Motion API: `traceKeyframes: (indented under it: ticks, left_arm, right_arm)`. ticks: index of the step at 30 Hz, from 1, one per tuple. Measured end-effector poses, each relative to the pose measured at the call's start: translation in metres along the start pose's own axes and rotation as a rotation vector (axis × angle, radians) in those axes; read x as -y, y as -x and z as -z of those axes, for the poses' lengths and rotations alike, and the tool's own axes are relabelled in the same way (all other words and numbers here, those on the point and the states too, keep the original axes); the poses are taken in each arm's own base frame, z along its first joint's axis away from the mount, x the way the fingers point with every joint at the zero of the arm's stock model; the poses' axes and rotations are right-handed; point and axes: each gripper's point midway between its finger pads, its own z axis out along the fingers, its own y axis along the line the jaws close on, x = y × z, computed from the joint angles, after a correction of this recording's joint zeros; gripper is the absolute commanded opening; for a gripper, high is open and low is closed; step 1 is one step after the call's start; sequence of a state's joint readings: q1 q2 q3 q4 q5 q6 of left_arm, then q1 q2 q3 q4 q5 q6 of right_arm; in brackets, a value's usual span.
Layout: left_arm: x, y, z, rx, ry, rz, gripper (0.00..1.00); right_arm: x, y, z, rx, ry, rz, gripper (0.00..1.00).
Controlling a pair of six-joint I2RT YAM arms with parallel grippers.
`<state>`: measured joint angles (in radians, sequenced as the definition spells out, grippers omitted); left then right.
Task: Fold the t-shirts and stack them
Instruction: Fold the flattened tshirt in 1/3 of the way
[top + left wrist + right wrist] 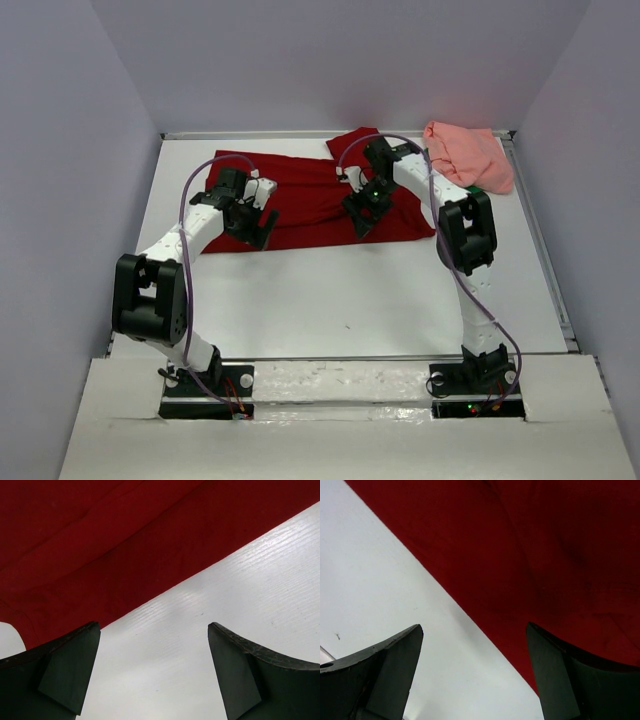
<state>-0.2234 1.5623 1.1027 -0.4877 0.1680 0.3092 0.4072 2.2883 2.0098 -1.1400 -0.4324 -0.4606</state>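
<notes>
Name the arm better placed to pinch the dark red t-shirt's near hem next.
Probably right. The open right tool straddles the hem of the dark red t-shirt, with cloth reaching one finger. The open left tool hangs over the table, hem beyond its tips.

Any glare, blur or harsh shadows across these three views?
Top external: even light, sharp, no harsh shadows. Left wrist: bright glare on the white table. Right wrist: the dark red cloth t-shirt reads dim, folds barely visible.

White table [330, 300], pale lavender walls [60, 150]
</notes>
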Motion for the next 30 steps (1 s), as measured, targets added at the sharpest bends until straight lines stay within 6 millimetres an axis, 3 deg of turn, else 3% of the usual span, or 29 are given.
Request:
traceKeyframes:
  ticks: [8, 16, 30]
  left_arm:
    - [0.001, 0.0, 0.0, 0.0, -0.001, -0.004, 0.99]
    - [0.002, 0.001, 0.0, 0.001, -0.002, -0.005, 0.99]
    - [0.004, 0.001, 0.0, 0.001, -0.006, -0.011, 0.99]
  right_arm:
    - [0.016, 0.006, 0.003, 0.013, -0.083, 0.006, 0.88]
    - [0.031, 0.024, 0.013, 0.055, -0.17, 0.029, 0.81]
    - [0.052, 0.014, 0.001, 0.01, -0.251, 0.025, 0.68]
